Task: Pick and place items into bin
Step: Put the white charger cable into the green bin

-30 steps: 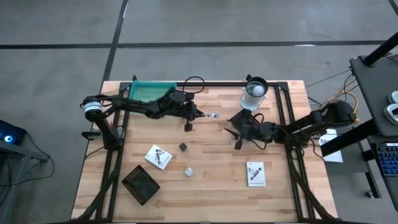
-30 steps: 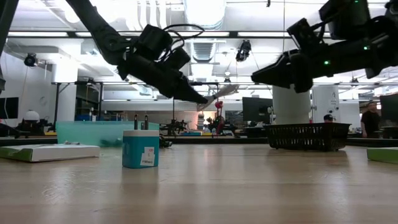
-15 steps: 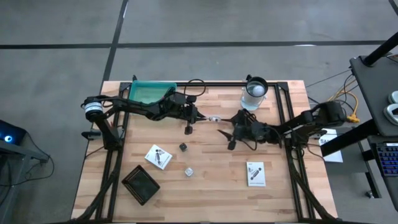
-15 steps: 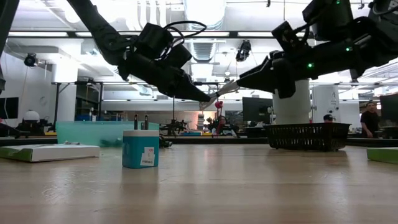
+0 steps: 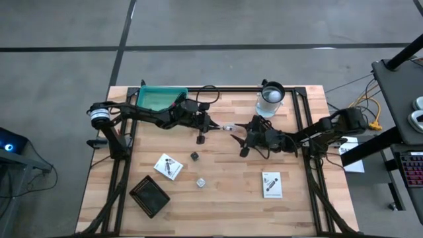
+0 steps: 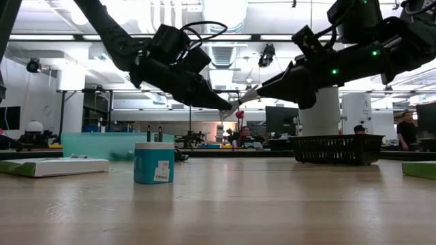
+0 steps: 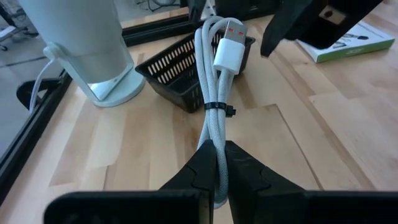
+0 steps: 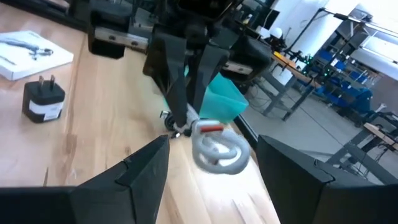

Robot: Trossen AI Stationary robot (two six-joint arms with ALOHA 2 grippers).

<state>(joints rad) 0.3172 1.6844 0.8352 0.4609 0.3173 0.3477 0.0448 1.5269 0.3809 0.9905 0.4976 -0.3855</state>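
Note:
A white coiled cable, bound by a dark tie and ending in a plug, hangs above the table's middle. My left gripper is shut on it, reaching from the table's left. My right gripper comes level from the right. It is open, and its fingers stand on either side of the cable's free loop without touching it. The teal bin sits at the far left. My left gripper pinches the near end of the cable bundle between its two fingers, below the tie. The fingers slant a little downward from the table's left and lie along the bundle. The cable sticks out past the fingertips toward the right, lifted clear of the table.
A white lamp-like cylinder with a white bulb stands far right of centre. Two white packets, two small cubes and a black mesh basket lie on the near half. A black frame edges the table.
My right gripper has moved toward the table's left, up to the cable's free end, and now brackets it. My left gripper and the cable have stayed almost where they were.

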